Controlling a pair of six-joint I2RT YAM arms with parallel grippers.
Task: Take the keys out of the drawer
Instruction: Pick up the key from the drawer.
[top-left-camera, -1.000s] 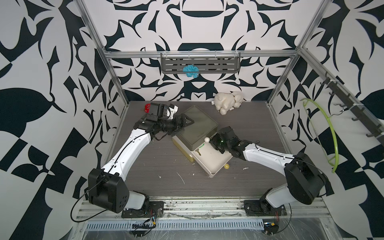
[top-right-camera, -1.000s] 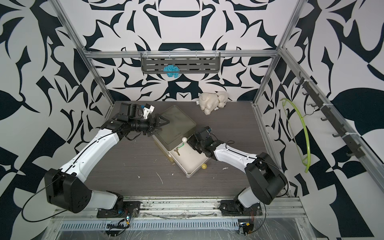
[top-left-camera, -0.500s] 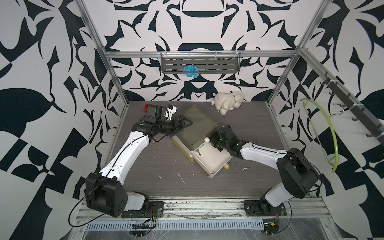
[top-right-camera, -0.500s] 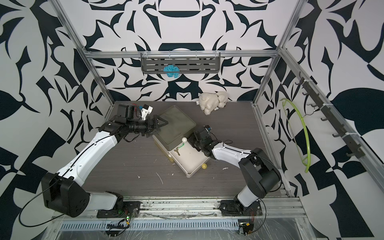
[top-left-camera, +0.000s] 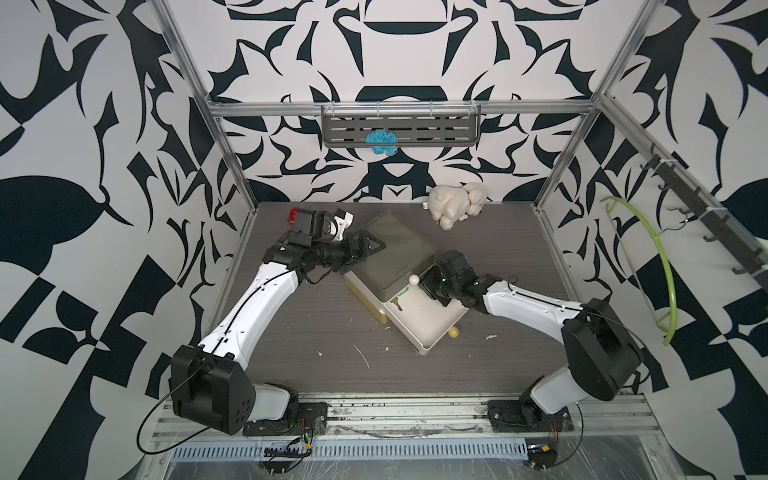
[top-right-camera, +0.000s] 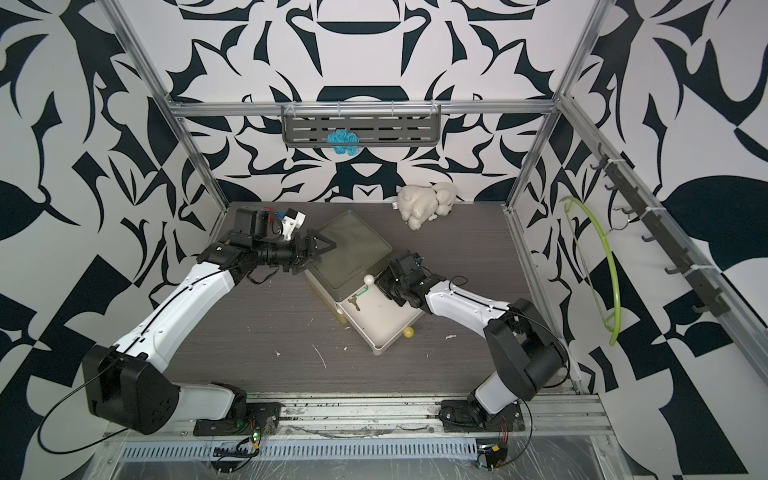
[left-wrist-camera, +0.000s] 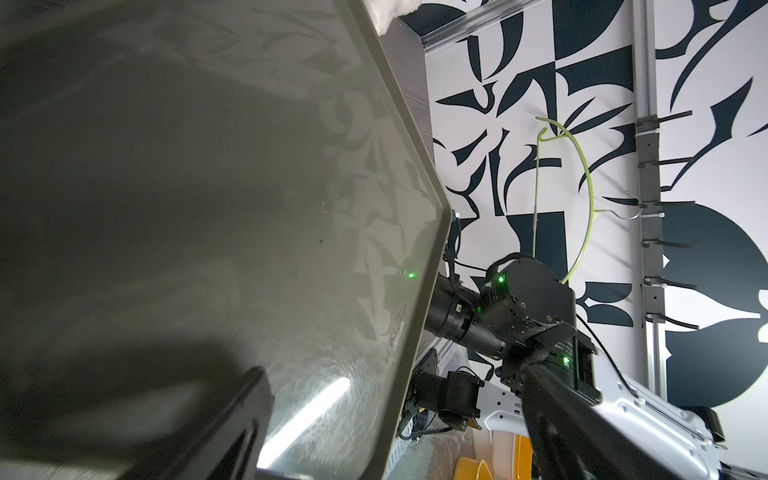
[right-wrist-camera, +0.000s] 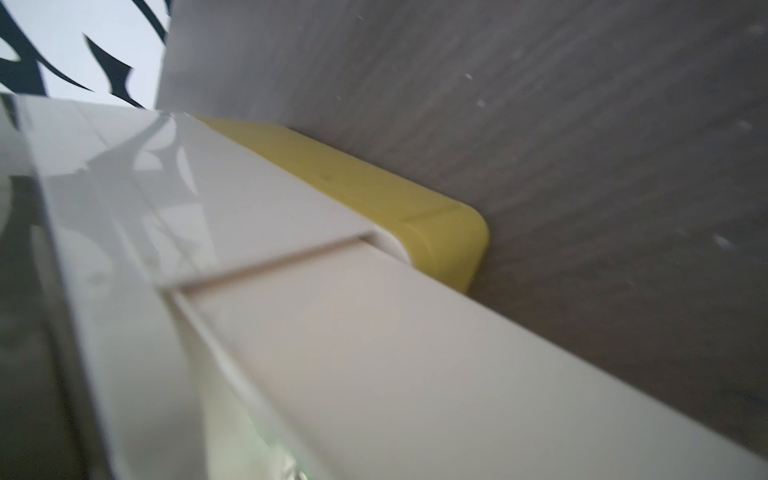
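A small cabinet with an olive top (top-left-camera: 392, 249) stands mid-table, and its cream drawer (top-left-camera: 430, 322) is pulled out toward the front right. The keys (top-left-camera: 398, 302) (top-right-camera: 355, 303), dark metal with a green tag, lie at the drawer's back, under a white knob (top-left-camera: 413, 279). My right gripper (top-left-camera: 430, 286) (top-right-camera: 384, 286) is low over the drawer's back, just right of them. Its fingertips are hidden; it is shut, and I cannot tell whether it touches the tag. My left gripper (top-left-camera: 376, 245) (left-wrist-camera: 390, 370) is open, its fingers (left-wrist-camera: 245, 411) resting on the cabinet top's left corner. The right wrist view shows the drawer wall (right-wrist-camera: 457, 353), the cabinet's yellow base and the tabletop.
A white plush toy (top-left-camera: 455, 205) lies at the back wall. A yellow knob (top-left-camera: 454, 332) sticks out at the drawer front. A small red thing (top-left-camera: 294, 215) sits behind my left wrist. A green hanger (top-left-camera: 660, 266) hangs on the right wall and a blue tuft (top-left-camera: 380, 141) on the back shelf.
The right arm's elbow has swung in toward the middle, and its gripper has stayed about where it was. The left arm has barely moved.
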